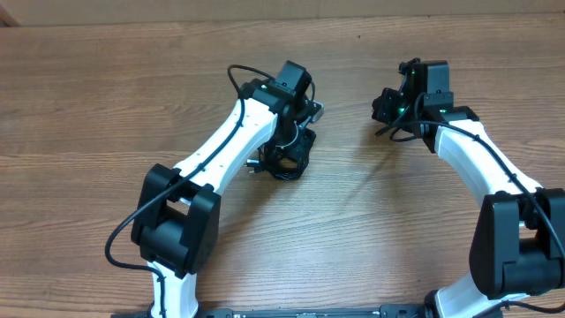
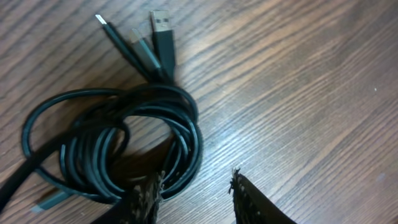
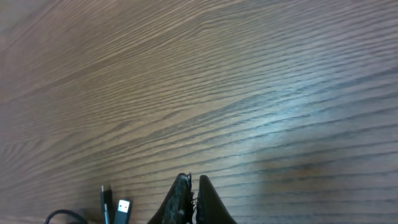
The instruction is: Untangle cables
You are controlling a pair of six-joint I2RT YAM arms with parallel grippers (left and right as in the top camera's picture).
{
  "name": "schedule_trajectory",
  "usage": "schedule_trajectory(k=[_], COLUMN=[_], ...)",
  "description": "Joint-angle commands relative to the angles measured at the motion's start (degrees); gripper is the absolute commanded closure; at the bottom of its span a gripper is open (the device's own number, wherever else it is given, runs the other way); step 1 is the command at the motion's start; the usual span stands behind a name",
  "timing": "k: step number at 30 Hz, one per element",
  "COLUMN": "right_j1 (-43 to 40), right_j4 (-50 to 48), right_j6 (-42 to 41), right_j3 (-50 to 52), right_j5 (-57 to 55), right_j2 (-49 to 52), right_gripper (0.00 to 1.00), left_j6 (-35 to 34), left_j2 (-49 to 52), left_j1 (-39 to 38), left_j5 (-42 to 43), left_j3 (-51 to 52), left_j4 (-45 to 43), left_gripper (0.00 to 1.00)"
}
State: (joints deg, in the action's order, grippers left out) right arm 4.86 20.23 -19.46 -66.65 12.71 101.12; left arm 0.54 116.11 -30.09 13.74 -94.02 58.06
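The cables (image 2: 112,143) lie as one black coil on the wooden table, with three plug ends (image 2: 155,31) fanned out beyond it. From overhead the coil (image 1: 284,161) sits just under my left gripper (image 1: 297,137). In the left wrist view the left gripper (image 2: 196,185) is open, its left finger (image 2: 149,196) over the coil's near edge, and the coil's right-hand strands run just ahead of the gap. My right gripper (image 3: 193,183) is shut with nothing seen between its fingers; it hovers over bare wood to the right of the coil (image 1: 384,108). Two plug ends (image 3: 123,209) show at its lower left.
The wooden table (image 1: 106,106) spreads around both arms. Thicker black wires run along the left arm (image 1: 212,159) and the right arm (image 1: 481,163). The table's far edge (image 1: 265,18) is at the top.
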Motion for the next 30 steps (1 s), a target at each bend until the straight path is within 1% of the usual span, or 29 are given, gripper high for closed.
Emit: schedule_trajectory(k=[1,8,12,17,21,23,30], right_j1=[-0.48,-2.05,-3.17,-4.42,-4.74,-4.72,-4.74], right_j4=[-0.24,-0.24,-0.11,-0.13,-0.15,-0.13,-0.13], right_j6=[-0.04,-0.04,-0.04,-0.04,-0.04,-0.04,-0.04], right_j3=[-1.66,-1.66,-1.66,-1.64,-1.62,-1.62,-1.62], right_j5=[-2.67,-3.32,-6.34,-6.71,-6.69,-6.69,-6.69], right_j2=[-0.98,-0.96,-0.96,-0.92,-0.92,-0.92,-0.92], right_gripper=[0.96,0.96,0.96,0.96,0.96,0.94,0.91], left_j6=[2.12,2.29,2.23,2.23,1.25,0.07,0.09], left_j2=[0.79,0.79,0.79,0.79,0.79,0.79,0.79], left_j1=[-1.11,-2.60,-2.97,-3.10,-3.10,-3.13,-3.82], left_j5=[-0.90,-6.78,-6.64,-6.67,-6.67,-6.47,-6.49], left_j3=[-0.63,-0.31,0.85,3.78,7.02,8.15,11.15], left_j4=[0.11,0.46,0.39,-0.28,-3.45,-5.16,-10.16], left_gripper=[0.59,0.55,0.55,0.53,0.53,0.53,0.54])
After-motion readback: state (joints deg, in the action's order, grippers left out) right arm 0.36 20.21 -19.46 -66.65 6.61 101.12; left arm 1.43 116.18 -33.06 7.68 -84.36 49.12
